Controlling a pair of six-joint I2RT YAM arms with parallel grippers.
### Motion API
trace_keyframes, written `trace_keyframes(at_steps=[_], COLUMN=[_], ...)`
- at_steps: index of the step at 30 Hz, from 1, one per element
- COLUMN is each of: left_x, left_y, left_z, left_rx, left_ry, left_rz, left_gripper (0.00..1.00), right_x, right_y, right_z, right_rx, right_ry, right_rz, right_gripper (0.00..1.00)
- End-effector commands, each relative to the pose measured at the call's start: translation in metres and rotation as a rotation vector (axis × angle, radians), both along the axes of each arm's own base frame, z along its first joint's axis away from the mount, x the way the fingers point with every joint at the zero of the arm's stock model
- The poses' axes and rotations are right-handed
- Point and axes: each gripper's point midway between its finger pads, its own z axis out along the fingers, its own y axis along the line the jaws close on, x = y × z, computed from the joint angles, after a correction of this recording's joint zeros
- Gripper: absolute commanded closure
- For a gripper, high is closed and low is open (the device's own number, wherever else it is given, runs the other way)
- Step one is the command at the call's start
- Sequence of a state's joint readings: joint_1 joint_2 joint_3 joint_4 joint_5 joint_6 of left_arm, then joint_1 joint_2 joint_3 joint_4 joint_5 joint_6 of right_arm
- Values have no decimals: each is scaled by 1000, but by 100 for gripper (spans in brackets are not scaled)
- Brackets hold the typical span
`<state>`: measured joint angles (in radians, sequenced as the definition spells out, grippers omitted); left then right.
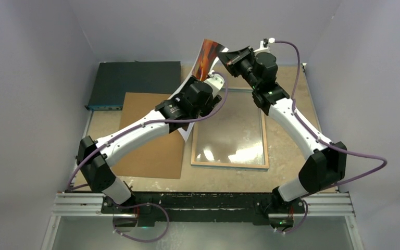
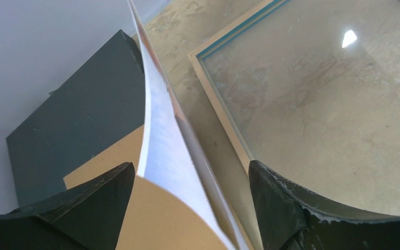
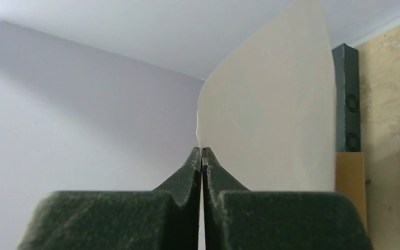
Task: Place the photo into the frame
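— The photo?
— Up in the air, curled, pinched in the tightly closed right gripper, near the far-left corner of the flat-lying frame.
— And the left gripper?
— Spread wide, straddling its lower edge.

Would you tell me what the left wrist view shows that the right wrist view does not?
Only the left wrist view shows the glass of the frame and the left gripper open, fingers either side of the photo. Only the right wrist view shows the right gripper shut on the photo's edge. Both show the photo, the dark box, the brown board and some frame rim.
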<state>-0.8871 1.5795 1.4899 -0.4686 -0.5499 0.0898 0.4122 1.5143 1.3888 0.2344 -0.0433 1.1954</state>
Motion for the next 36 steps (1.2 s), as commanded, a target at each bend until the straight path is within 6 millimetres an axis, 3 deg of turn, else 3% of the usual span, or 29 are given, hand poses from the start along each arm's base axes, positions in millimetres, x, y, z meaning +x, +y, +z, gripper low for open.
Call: trace_keyframes(at_steps=[1,7,11,13,17,19,24,31,36], left_x=[8,7,8,8,7,5,1,3,5], left_y=[1,6,8,11,20,22,13,6,-11], left_z=[21,27,31,38,54,65,97,118,179], left_rx=[-51,-57,-58,-47,-13,-1,-17,-5,-92], left_ry=[-73,-91,-104,-125,-184,-212,-265,-275,-354], left_rz=[66,74,79,84,63,27,-80,-149,-213], left_gripper=[29,69,88,98,100,100,100,100,100], right_x=[-10,-21,-27,-31,-34,-35,-45,-58,-71], right_y=[-9,-15,-15,-13,-20,-24,-46,-86,-82], right_z=[35,39,36,34,37,37,26,-18,-49], right_rx=[66,70,72,72,18,-22,-73,-142,-127], right_ry=[-79,-94,-99,-97,-143,-174,-244,-253,-268], right_rz=[-30,-38,-25,-6,1,32,128,173,234], right_gripper=[100,100,100,86,43,27,2,1,1])
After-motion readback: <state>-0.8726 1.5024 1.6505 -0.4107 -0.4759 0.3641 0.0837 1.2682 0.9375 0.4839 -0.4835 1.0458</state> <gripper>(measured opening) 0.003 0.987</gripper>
